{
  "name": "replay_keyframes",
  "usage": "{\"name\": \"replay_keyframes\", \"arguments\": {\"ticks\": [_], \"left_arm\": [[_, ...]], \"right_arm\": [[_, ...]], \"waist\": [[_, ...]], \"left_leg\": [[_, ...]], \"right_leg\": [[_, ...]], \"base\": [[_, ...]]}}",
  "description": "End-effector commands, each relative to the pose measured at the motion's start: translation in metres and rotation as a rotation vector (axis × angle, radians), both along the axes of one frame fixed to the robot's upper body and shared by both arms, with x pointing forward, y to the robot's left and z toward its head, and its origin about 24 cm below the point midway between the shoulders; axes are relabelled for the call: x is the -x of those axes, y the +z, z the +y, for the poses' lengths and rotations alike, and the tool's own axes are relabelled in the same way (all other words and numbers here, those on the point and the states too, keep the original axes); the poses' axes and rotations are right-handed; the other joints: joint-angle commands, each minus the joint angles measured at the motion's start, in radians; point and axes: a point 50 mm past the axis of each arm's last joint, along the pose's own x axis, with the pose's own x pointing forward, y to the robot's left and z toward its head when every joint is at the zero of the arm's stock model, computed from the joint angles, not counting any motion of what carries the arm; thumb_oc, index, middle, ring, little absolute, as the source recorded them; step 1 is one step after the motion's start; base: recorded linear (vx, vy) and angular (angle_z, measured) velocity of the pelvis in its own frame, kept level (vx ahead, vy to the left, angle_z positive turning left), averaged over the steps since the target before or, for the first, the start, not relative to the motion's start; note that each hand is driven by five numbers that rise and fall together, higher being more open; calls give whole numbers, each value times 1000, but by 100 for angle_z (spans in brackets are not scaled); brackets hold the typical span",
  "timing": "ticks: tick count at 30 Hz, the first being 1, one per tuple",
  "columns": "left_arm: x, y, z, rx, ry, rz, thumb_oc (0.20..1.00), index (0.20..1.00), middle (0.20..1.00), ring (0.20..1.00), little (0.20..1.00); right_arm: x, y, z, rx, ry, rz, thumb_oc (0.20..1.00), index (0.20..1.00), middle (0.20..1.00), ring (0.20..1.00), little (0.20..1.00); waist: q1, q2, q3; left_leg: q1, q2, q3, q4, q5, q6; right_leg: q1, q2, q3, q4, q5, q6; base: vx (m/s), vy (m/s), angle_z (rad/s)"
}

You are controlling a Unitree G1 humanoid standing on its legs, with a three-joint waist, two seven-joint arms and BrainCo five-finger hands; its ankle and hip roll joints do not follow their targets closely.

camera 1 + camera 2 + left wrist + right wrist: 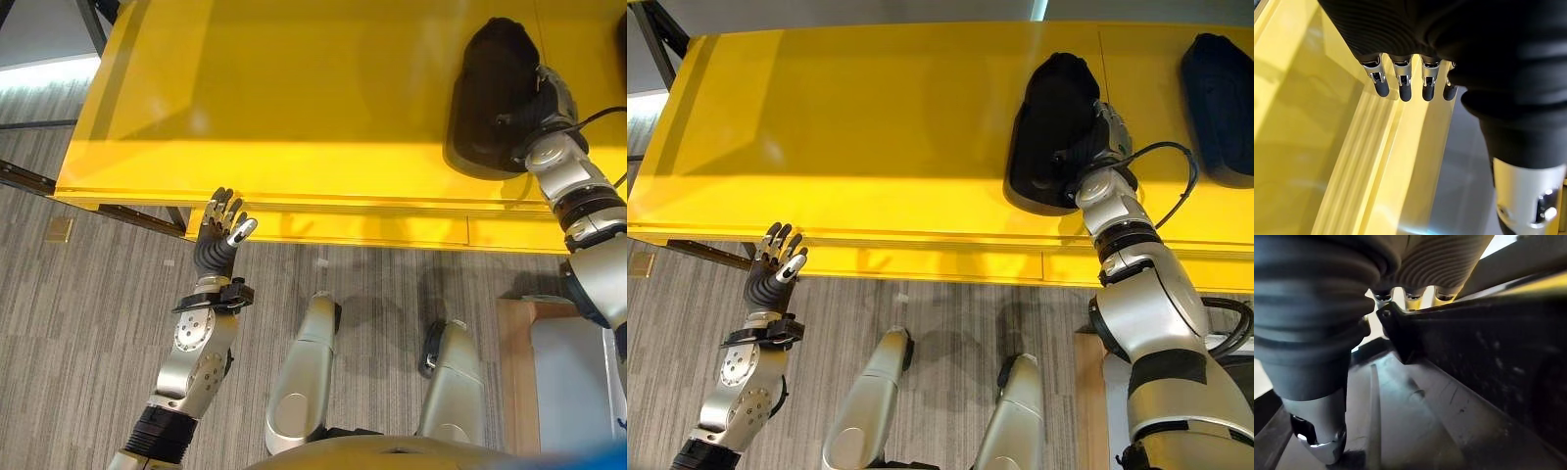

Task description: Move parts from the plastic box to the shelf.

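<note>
**Right hand is open around the side of a black part on the yellow shelf; left hand hangs open at the shelf's edge**

The right hand [1095, 137] lies on the yellow shelf [872, 127] with its fingers and thumb open around the near edge of a black part [1053, 108], a dark, rounded shell whose hollow side shows in the right wrist view. There the fingers [1413, 296] are outside the part's rim while the thumb [1322, 431] reaches down along its inner wall, so the rim lies between them. The part rests flat on the shelf top, towards the robot's right side and set back from the front lip. The right arm reaches up and forward from the lower right, forearm angled inward, wrist bent so that the dark ribbed cover lies against the part.

A second dark part [1220, 108] sits on the shelf further to the right, well apart from the first one and touched by nothing.

The left hand [221, 227] is raised in front of the shelf's front lip, near the shelf's left end. Its fingers [1403, 88] are straight and slightly spread, tips pointing forward towards the yellow edge, thumb held out to the side; it holds nothing. In the left wrist view the fingertips lie just beside the ridged front edge; whether they touch it cannot be told. The left forearm reaches forward above the grey floor [88, 294].

At the lower right a pale wooden edge [514, 362] shows beside the right arm.
</note>
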Motion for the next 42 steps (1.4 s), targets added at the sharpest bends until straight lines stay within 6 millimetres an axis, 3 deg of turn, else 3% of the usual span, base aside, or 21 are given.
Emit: {"name": "replay_keyframes", "arguments": {"ticks": [1,5,8,16,22,29,37,42], "left_arm": [[-2,35,4,-9,12,-199,1000,1000,1000,1000,1000],[-1,34,6,-9,16,-200,1000,1000,1000,1000,1000],[0,35,9,-15,22,-204,1000,1000,1000,1000,1000],[1,35,11,-13,32,-206,1000,1000,1000,1000,1000],[2,35,16,-10,63,-206,1000,1000,1000,1000,1000],[5,34,24,-11,120,-194,1000,1000,1000,1000,1000],[11,32,31,-25,151,-170,1000,1000,1000,1000,1000],[15,29,34,-32,179,-154,1000,1000,1000,1000,1000]], "right_arm": [[-8,-3,30,131,106,60,1000,1000,1000,1000,1000],[-8,9,29,174,101,47,1000,1000,1000,1000,1000],[-7,30,22,177,74,-11,1000,1000,1000,1000,1000],[-3,54,12,149,48,-85,1000,1000,1000,1000,1000],[5,88,12,68,80,-244,1000,1000,1000,1000,1000],[29,125,18,33,172,-490,1000,1000,1000,1000,1000],[58,133,14,81,208,-639,1000,1000,1000,1000,1000],[82,114,18,56,296,-714,1000,1000,1000,1000,1000]], "waist": [[43,-3,46],[48,-6,44],[52,-10,44],[54,-16,40],[34,-28,40],[-11,-43,49],[-38,-47,52],[-63,-50,55]], "left_leg": [[-29,-11,-14,-14,-36,98],[-33,-14,-15,-11,-36,97],[-35,-17,-16,-10,-34,97],[-38,-16,-14,-6,-36,97],[-43,-11,-9,4,-41,95],[-42,1,2,11,-51,94],[-52,4,9,30,-63,96],[-60,6,16,37,-66,99]], "right_leg": [[111,18,-29,31,-123,-75],[110,16,-30,34,-124,-76],[109,16,-31,34,-125,-76],[105,16,-30,36,-123,-76],[95,22,-20,44,-128,-80],[86,30,-7,48,-130,-86],[70,32,4,62,-138,-90],[58,37,13,67,-142,-93]], "base": [[0,0,0],[0,0,0],[0,0,0],[0,0,0],[0,0,0],[3,16,-5],[-4,1,-2],[-9,5,-4]]}}
